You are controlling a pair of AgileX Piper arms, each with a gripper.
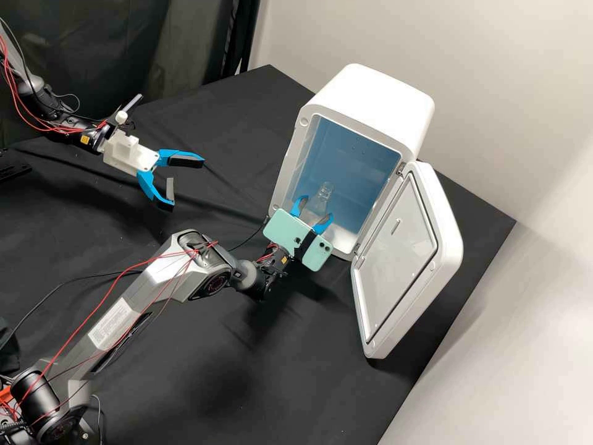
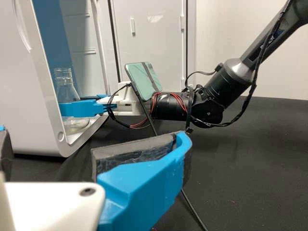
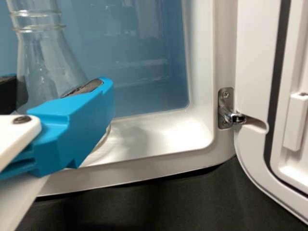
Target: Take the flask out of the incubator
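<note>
On your right gripper (image 1: 314, 209) the jaws clamp the clear, cone-shaped glass flask (image 1: 323, 192) inside the incubator (image 1: 370, 102). On your left gripper (image 1: 175, 181) they stand apart.

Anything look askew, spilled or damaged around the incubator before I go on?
Nothing stands out. The flask stands upright on the incubator floor, no spill visible, the door is swung wide open, and the right end effector is at the flask's base.
</note>
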